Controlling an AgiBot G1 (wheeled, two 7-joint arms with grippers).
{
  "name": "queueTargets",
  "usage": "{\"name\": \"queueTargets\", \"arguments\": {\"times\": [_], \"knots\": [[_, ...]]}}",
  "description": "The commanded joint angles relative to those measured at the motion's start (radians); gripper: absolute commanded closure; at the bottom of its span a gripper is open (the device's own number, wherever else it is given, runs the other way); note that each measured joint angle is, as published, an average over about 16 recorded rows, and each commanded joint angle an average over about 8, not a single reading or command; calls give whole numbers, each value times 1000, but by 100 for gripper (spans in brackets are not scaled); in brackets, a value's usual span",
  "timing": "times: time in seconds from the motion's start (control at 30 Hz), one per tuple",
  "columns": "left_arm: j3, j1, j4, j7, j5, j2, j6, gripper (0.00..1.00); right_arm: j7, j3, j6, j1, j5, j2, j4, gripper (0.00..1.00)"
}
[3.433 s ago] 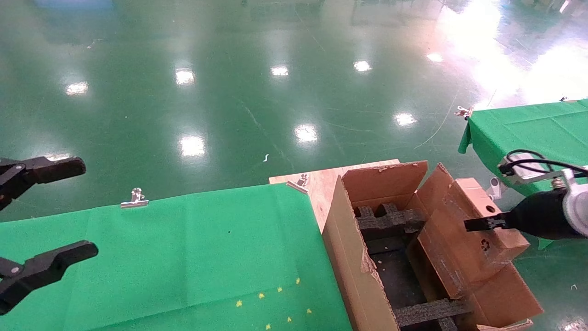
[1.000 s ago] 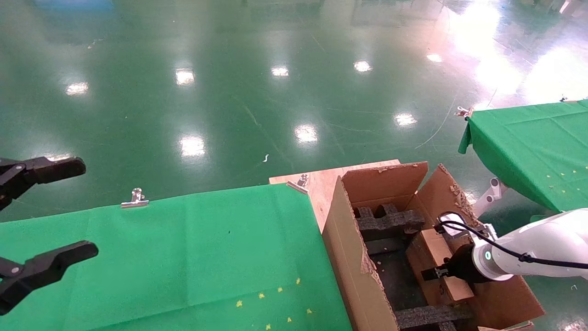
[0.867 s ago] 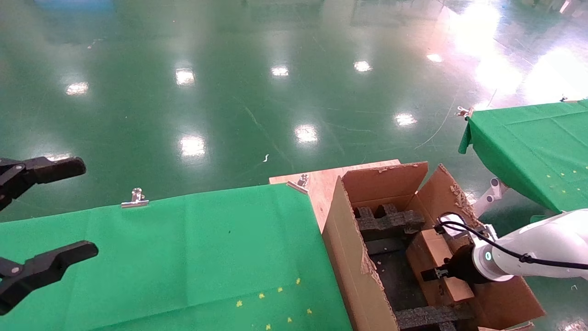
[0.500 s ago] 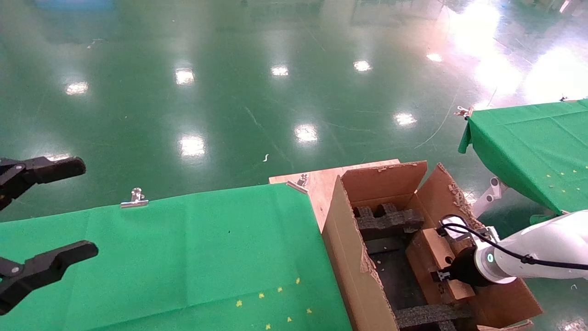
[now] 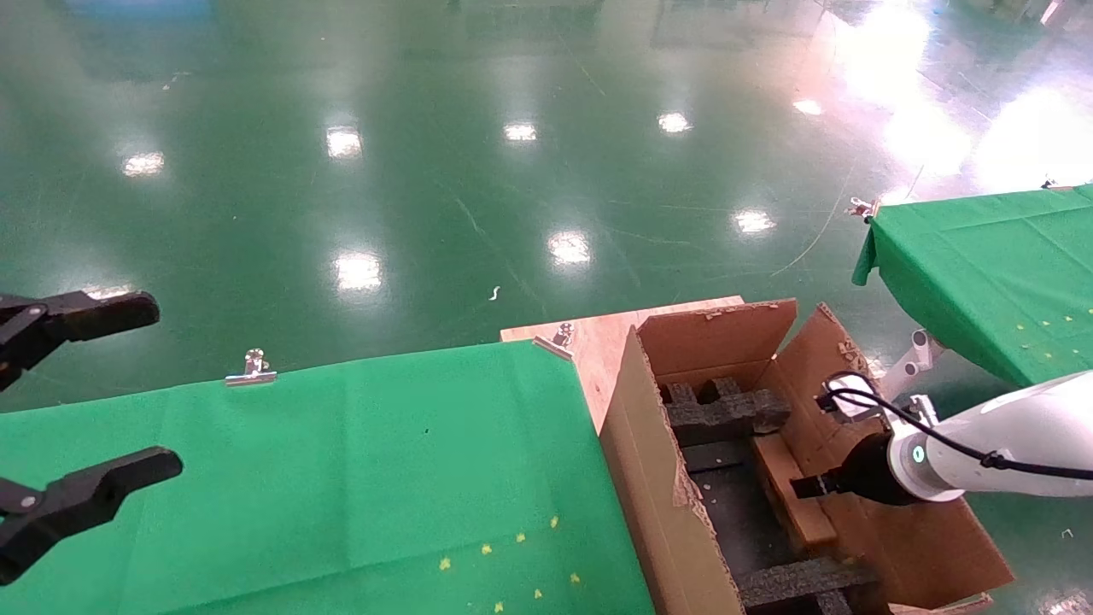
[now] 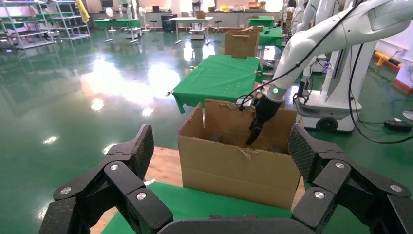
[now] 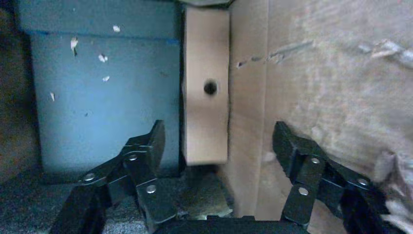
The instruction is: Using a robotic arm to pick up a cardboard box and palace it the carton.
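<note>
Cardboard box [image 5: 790,495] stands on edge inside the carton [image 5: 657,478], against its right wall

Right end effector [image 7: 216,146] of the robotic arm [image 5: 990,440] hangs spread wide above it, gripping nothing; left end effector [image 5: 81,410] idles open over the green surface [image 5: 341,461]. Risk: a finger could snag the torn flap or black foam inserts [image 5: 721,414] on the way out, dragging the box askew

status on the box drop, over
Right gripper open, above the cardboard box, clear of it. Box stands on edge inside the carton, against its right wall. Left gripper open, parked over green table. No obstruction seen.
</note>
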Motion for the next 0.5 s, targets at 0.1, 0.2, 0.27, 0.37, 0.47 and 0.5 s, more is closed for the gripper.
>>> {"name": "queueTargets", "arguments": {"times": [0.1, 0.2, 0.27, 0.37, 0.47, 0.5], "knots": [[0, 0, 0, 0, 0, 0, 0, 0, 3, 9, -2, 21, -3, 7, 11, 0], [0, 0, 0, 0, 0, 0, 0, 0, 1, 25, -7, 54, 0, 16, 36, 0], [0, 0, 0, 0, 0, 0, 0, 0, -2, 38, -13, 83, 4, 22, 57, 0], [0, 0, 0, 0, 0, 0, 0, 0, -8, 62, -25, 134, 13, 30, 91, 0], [0, 0, 0, 0, 0, 0, 0, 0, -17, 88, -41, 189, 25, 37, 128, 0], [0, 0, 0, 0, 0, 0, 0, 0, -20, 97, -47, 207, 31, 39, 141, 0]]}}
